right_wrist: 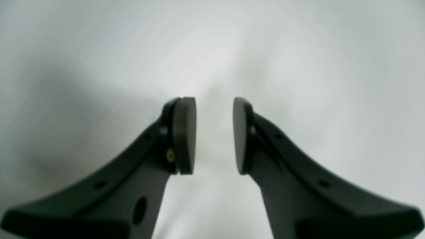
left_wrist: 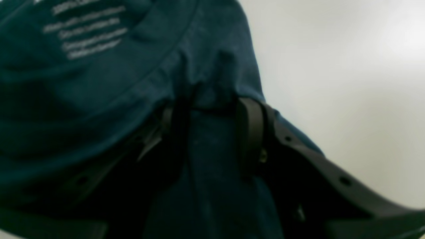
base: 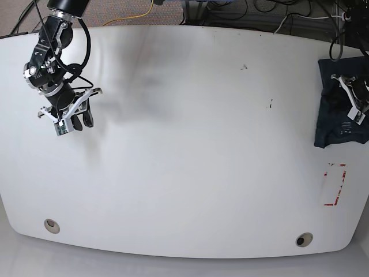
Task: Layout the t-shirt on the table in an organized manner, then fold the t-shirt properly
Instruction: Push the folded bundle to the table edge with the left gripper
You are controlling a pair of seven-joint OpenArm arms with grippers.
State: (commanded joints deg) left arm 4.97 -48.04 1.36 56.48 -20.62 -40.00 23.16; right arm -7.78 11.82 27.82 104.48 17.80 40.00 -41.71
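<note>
My left end effector [left_wrist: 209, 132] pinches the bunched t-shirt [base: 340, 112] at the table's [base: 190, 156] right edge; my right end effector [right_wrist: 214, 136] hangs spread and empty, well apart. Layout has barely begun: next, I judge, the shirt needs dragging toward the middle.

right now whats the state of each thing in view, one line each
t-shirt: bunched at the table's right edge, not laid out, pinched by the left gripper
left gripper: shut on the t-shirt near its printed neck label
right gripper: open, empty, over bare table
table: mostly bare
red tape rectangle: uncovered
</note>
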